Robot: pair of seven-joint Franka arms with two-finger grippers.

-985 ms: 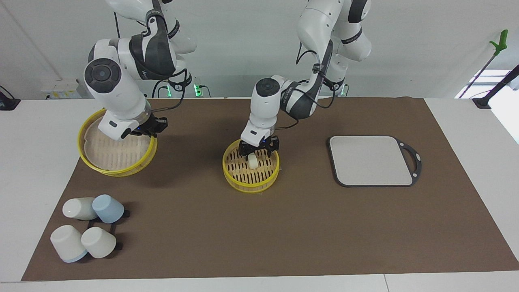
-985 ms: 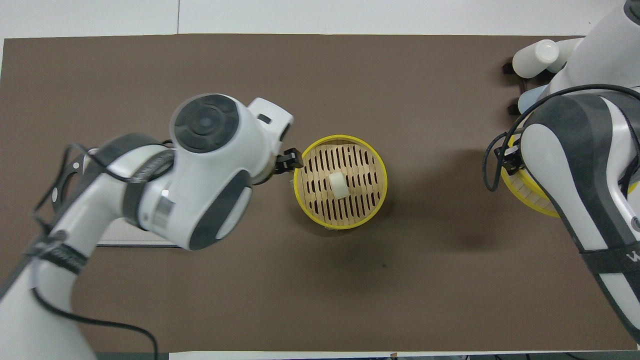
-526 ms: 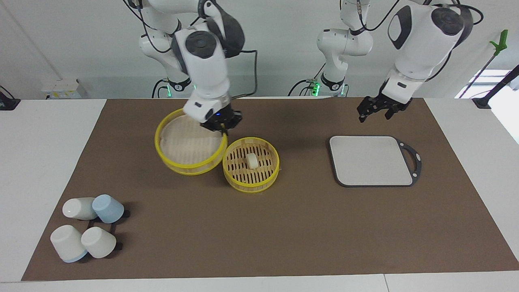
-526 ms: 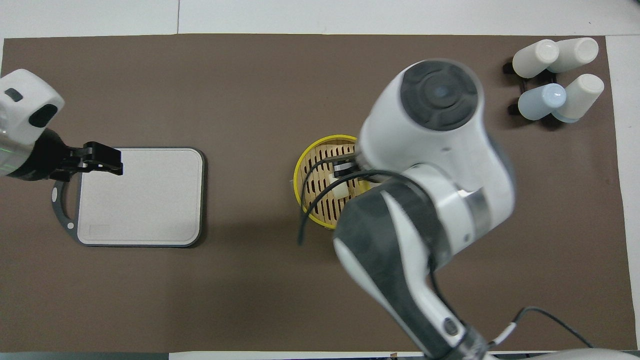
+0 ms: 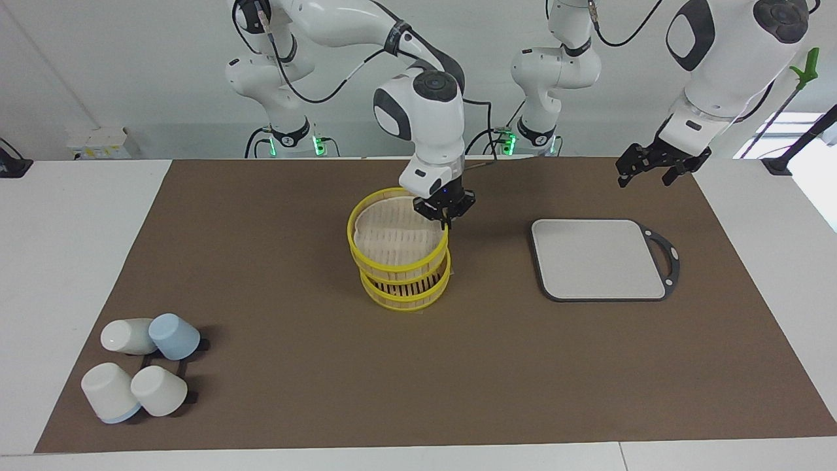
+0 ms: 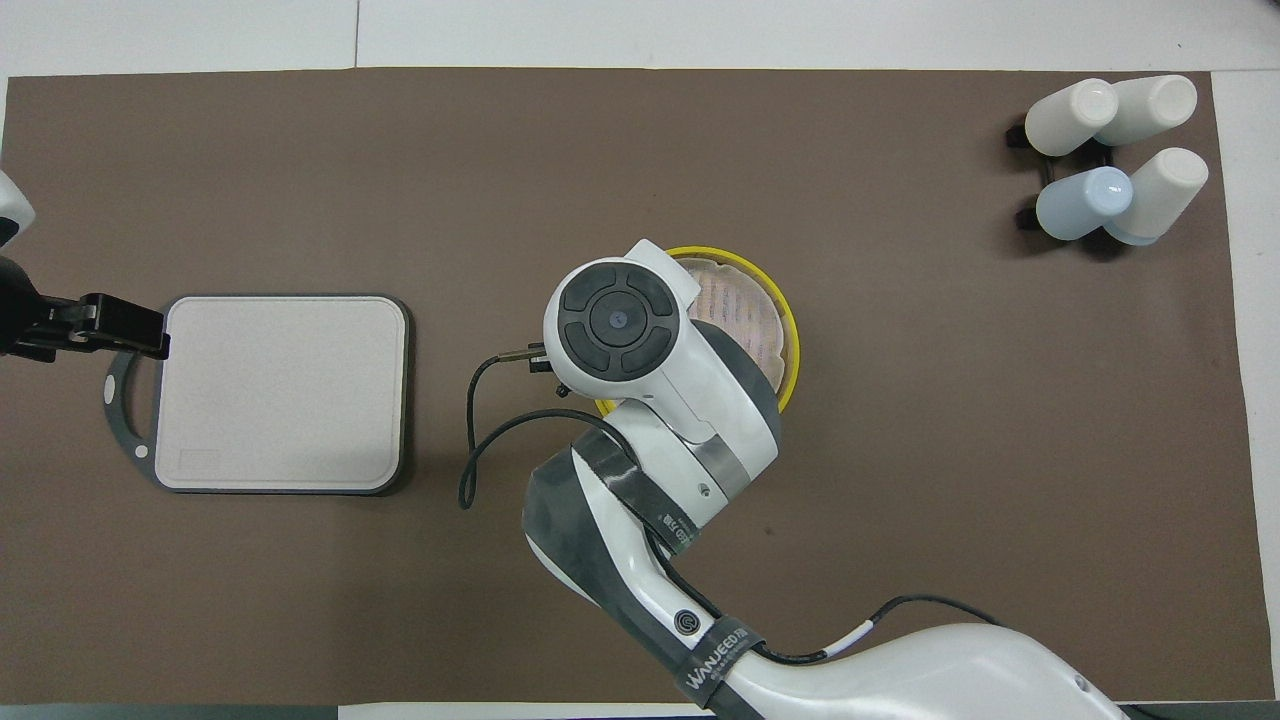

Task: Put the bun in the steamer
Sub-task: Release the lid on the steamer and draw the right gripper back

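Observation:
The steamer basket (image 5: 407, 293) stands mid-mat, with its yellow rims and part of its slatted inside showing. Its slatted lid (image 5: 396, 237) lies over it, shifted slightly toward the right arm's end, and I cannot tell whether it rests on the basket. My right gripper (image 5: 444, 213) is shut on the lid's rim at the side nearer the cutting board. In the overhead view the right arm covers most of the lid (image 6: 748, 298). The bun is hidden under the lid. My left gripper (image 5: 656, 169) hangs open and empty in the air over the mat by the cutting board, and shows in the overhead view (image 6: 105, 322).
A grey cutting board (image 5: 598, 258) with a dark handle ring lies toward the left arm's end, also seen in the overhead view (image 6: 280, 390). Several white and blue cups (image 5: 140, 369) lie on a black rack at the right arm's end, far from the robots.
My right gripper carried the lid from beside the basket to over it, so the bun is now covered. My left gripper moved far toward the left arm's end.

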